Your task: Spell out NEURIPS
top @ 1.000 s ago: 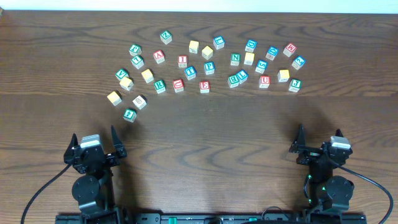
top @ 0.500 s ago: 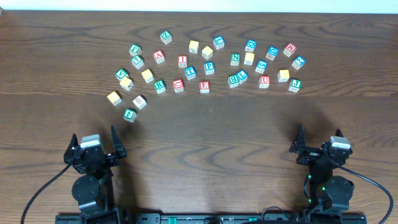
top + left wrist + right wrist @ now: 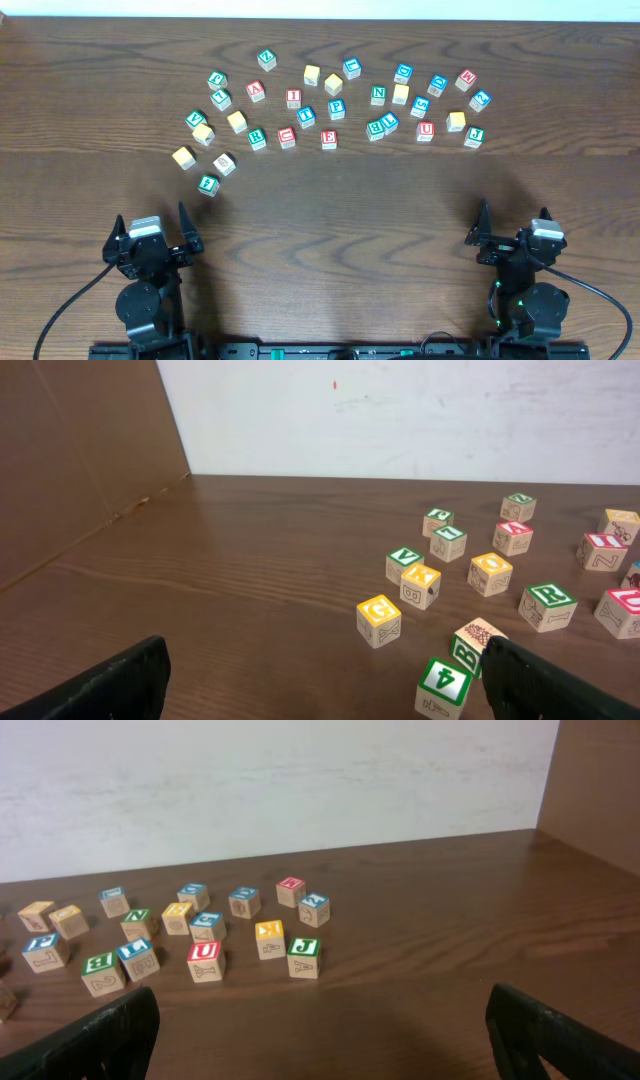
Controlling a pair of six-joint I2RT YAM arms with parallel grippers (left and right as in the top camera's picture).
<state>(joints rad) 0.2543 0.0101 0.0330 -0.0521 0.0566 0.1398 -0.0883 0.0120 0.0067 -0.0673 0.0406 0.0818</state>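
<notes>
Gaping left end effector (image 3: 152, 220) (cubes (image 3: 329, 139) afar)

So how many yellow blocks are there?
7. Three yellow blocks on the left: lowest, next, upper. Two at the back, middle: one, another. One beside the green N block. One right of the red U block. None seem hidden.

The table (image 3: 320, 200) is dark brown wood. Lots of little letter blocks (image 3: 306, 116) lie on its far half, spread out in a loose curve, each flat on the wood. A yellow block (image 3: 183, 157) and a green block (image 3: 208, 184) sit nearest, on the left.
</notes>
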